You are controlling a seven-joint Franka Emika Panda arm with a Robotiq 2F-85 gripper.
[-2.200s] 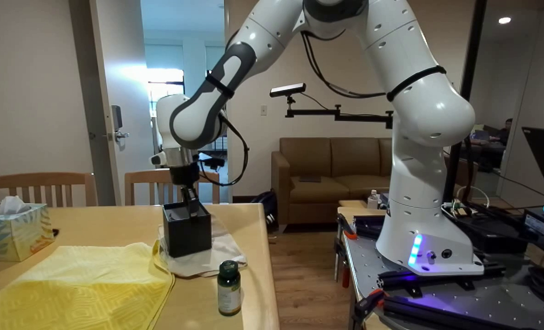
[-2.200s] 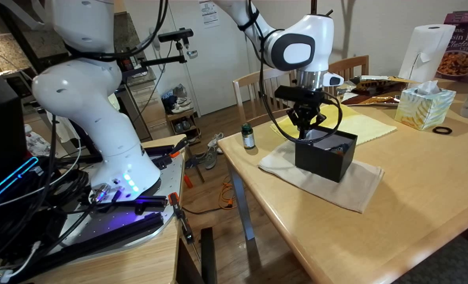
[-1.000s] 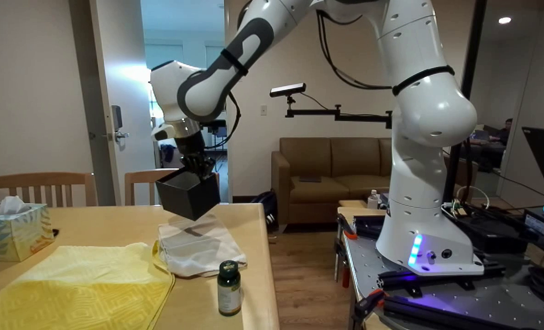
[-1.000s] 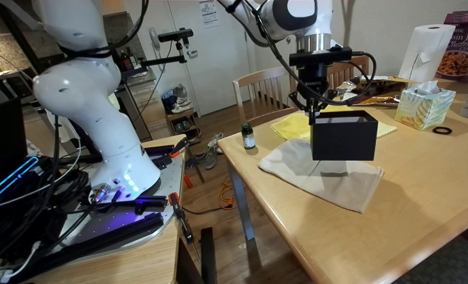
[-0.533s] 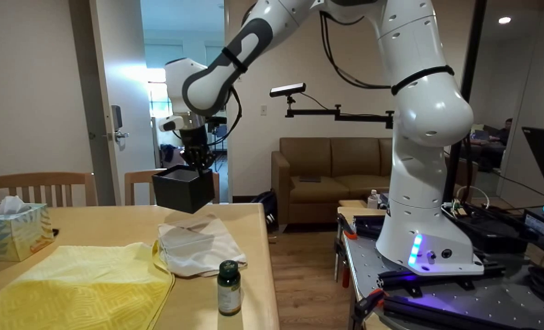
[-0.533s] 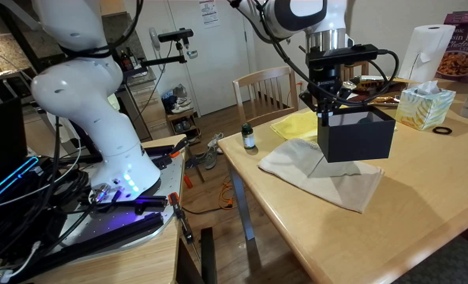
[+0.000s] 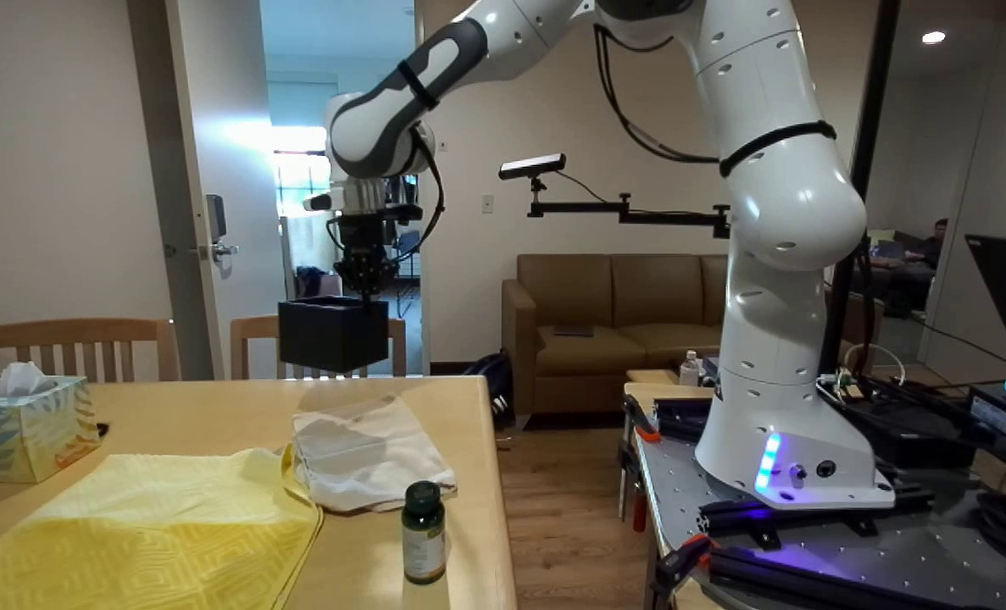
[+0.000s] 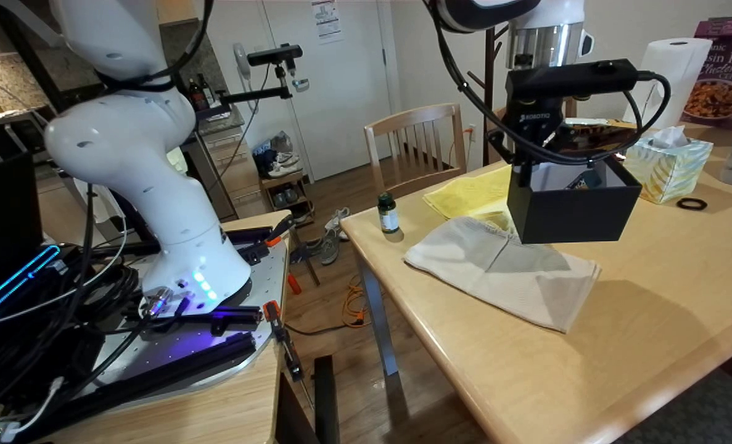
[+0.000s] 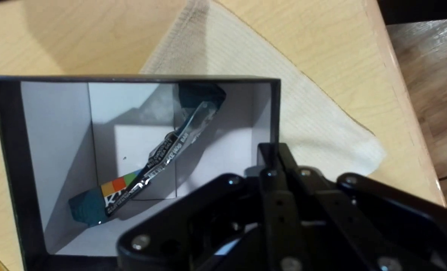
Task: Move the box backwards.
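The black, open-topped box (image 7: 333, 336) hangs level in the air, above and partly past the white cloth; it shows in both exterior views (image 8: 578, 216). In the wrist view the box (image 9: 10, 150) has a white inside, and a wrapped snack bar (image 9: 159, 162) lies slanted in it. My gripper (image 9: 278, 150) is shut on one short side wall of the box, one finger inside and one outside. The gripper also shows in both exterior views (image 7: 368, 298) (image 8: 522, 171), above that wall. The white cloth (image 7: 371, 457) lies flat on the table below.
A small dark bottle (image 7: 424, 534) stands near the table edge (image 7: 500, 517). A yellow cloth (image 7: 155, 525) lies beside the white one. A tissue box (image 8: 665, 166) and a black ring (image 8: 691, 203) are farther along the table. Chairs (image 8: 418, 142) stand behind it.
The box stood on the white cloth in the gripper's hold, then rose tilted. It has since levelled out and moved farther from the robot base, toward the tissue box in an exterior view.
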